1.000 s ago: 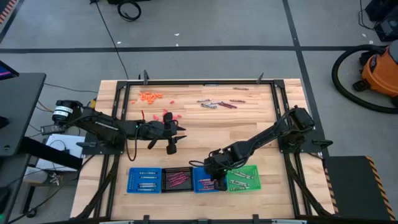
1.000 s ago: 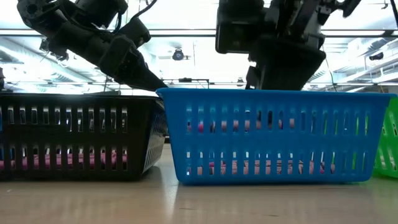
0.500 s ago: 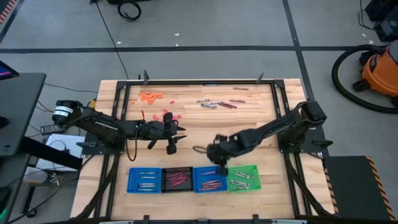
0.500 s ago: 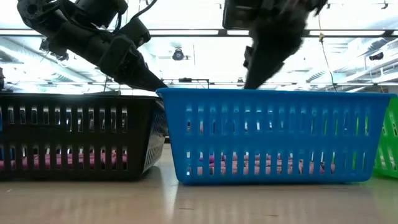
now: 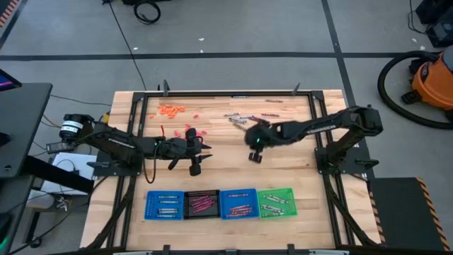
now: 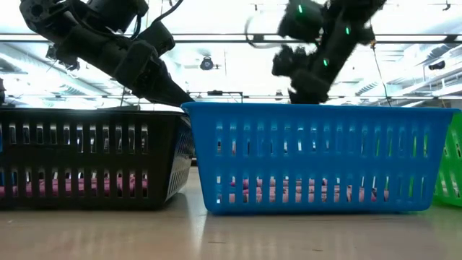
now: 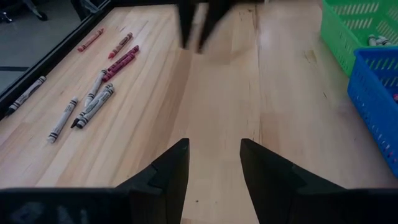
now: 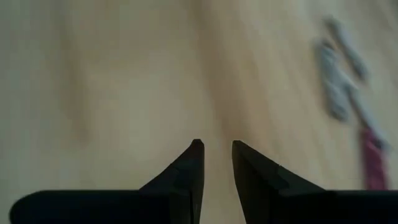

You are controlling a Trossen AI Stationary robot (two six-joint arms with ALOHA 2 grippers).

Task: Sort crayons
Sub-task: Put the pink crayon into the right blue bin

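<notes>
Right gripper (image 5: 254, 147) was moved from the trays (image 5: 238, 203) toward 12 o'clock crayons (image 5: 244, 120), fingers apart, empty. Left gripper (image 5: 199, 157) parked at 9 o'clock, fingers apart.

Both arms are dark, slim and jointed; the right pincer (image 5: 253, 157) shows small green lights, and the left pincer (image 7: 211, 163) has two black wedge-shaped fingers

No word, label, brand, number or sign could be read on anything in these views, not even on the paper wrappers of the crayons (image 7: 93, 98).
</notes>
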